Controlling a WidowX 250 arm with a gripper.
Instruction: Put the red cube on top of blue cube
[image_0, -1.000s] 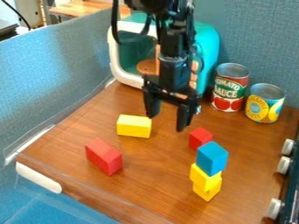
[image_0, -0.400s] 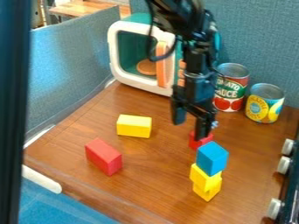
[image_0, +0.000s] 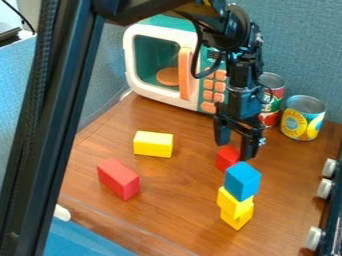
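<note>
Over red cube (image_0: 227, 158), seemingly, end effector (image_0: 234, 151)

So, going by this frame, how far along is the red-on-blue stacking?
Still to be stacked. The blue cube is ready as a base, sitting on the yellow blocks with nothing on top. Nothing looks gripped: the open pincer hangs at the red cube, which appears to rest on the table. Left: close on the red cube, lift it, set it on the blue one and release.

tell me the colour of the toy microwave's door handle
The handle is orange, best seen in the camera view.
</note>
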